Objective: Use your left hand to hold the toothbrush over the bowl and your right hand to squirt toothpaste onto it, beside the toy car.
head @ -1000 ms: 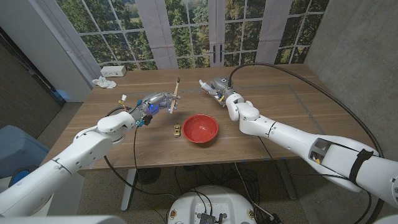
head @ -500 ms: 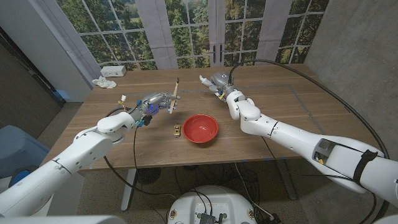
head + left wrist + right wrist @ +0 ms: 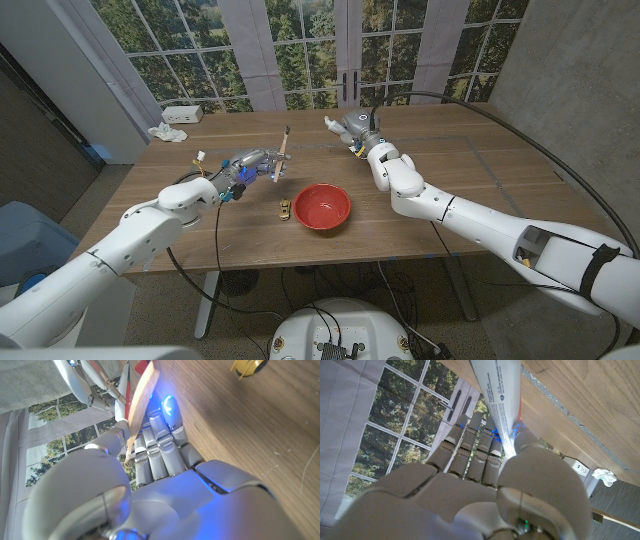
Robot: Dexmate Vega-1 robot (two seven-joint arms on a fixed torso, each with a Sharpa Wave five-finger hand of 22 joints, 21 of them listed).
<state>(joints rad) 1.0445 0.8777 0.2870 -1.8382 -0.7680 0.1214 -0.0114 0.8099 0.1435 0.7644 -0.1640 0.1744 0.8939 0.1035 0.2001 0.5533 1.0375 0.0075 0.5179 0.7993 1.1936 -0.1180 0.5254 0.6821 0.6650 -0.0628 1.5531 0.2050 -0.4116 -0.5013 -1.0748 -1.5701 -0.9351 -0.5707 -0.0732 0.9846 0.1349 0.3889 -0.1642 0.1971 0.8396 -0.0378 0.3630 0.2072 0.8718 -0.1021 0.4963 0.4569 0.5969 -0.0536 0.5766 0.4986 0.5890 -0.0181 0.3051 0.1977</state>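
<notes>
My left hand [image 3: 247, 165] grips a wooden toothbrush [image 3: 281, 153] that stands nearly upright above the table, left of and beyond the red bowl [image 3: 322, 207]. In the left wrist view the toothbrush handle [image 3: 140, 402] runs across my curled fingers [image 3: 160, 450]. A small yellow toy car [image 3: 285, 209] sits on the table just left of the bowl, and the toy car [image 3: 246, 365] is seen again past my left hand. My right hand [image 3: 354, 131] holds a white toothpaste tube [image 3: 331, 126] over the far middle of the table, beyond the bowl. The tube [image 3: 497, 395] sticks out past my right hand [image 3: 485, 485].
A crumpled white cloth [image 3: 169, 132] and a white power strip [image 3: 183, 115] lie at the table's far left corner. Black cables [image 3: 470, 115] arc over the right side of the wooden table [image 3: 470, 190]. Windows stand behind the far edge.
My right hand with the tube has lifted slightly and moved farther from the bowl. My left hand and the toothbrush have hardly moved.
</notes>
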